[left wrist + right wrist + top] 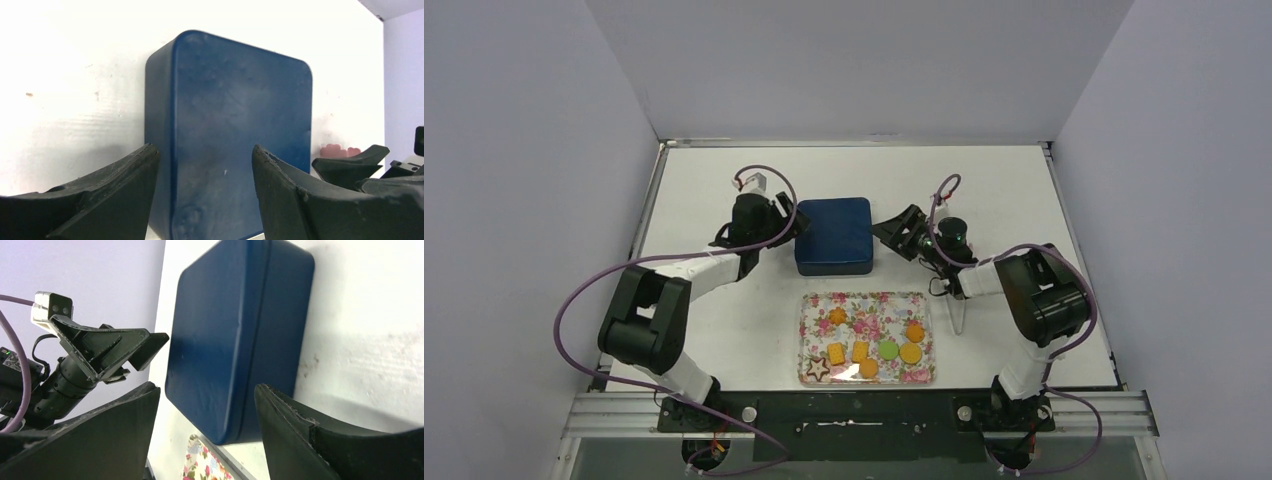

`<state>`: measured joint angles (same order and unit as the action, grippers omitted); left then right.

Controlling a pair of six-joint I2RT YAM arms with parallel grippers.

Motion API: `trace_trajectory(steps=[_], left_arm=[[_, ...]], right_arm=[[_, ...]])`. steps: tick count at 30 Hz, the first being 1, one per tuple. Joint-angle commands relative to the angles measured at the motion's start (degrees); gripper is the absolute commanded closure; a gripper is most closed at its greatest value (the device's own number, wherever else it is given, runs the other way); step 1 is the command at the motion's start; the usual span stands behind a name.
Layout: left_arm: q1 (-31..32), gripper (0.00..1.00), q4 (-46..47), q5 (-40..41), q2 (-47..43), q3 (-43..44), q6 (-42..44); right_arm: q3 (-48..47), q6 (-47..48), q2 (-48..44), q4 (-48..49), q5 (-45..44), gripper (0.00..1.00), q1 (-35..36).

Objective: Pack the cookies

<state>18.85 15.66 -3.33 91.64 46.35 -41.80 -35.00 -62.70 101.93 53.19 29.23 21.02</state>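
Blue lidded tin (834, 235) sits shut mid-table, and both arms are lined up on it, one per side. Left gripper (792, 223) is at the tin's left edge, jaws wide, nothing held; can't tell if it touches. Right gripper (886, 238) is at the right edge, jaws also spread, empty. Flanking like this probably means one steadies the base while the other lifts the lid, since packing needs the tin open first. Cookies (861, 351) lie loose on the floral tray (869, 303), just in front of the tin and within reach of both arms. None packed yet. Step is early: lid removal.
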Motion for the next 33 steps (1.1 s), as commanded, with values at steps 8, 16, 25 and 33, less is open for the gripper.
trace_trajectory(steps=[8,16,25,33], left_arm=[[-1.1,0.35,0.6,-5.1,7.6,7.7,0.0],[-1.1,0.35,-2.0,-11.0,12.1,13.4,3.6],[-2.4,0.22,-10.8,-4.0,11.4,20.7,12.8],[-5.5,0.08,-12.7,11.9,-0.9,16.0,6.6]], right_arm=[[-13.6,11.4,2.4,-16.0,0.3,0.27,-0.1],[-11.8,9.0,3.4,-13.2,3.4,0.25,6.1],[-7.8,6.6,-0.6,-8.4,3.3,0.25,16.6],[-8.5,18.0,-9.8,-24.8,-2.0,0.18,9.8]])
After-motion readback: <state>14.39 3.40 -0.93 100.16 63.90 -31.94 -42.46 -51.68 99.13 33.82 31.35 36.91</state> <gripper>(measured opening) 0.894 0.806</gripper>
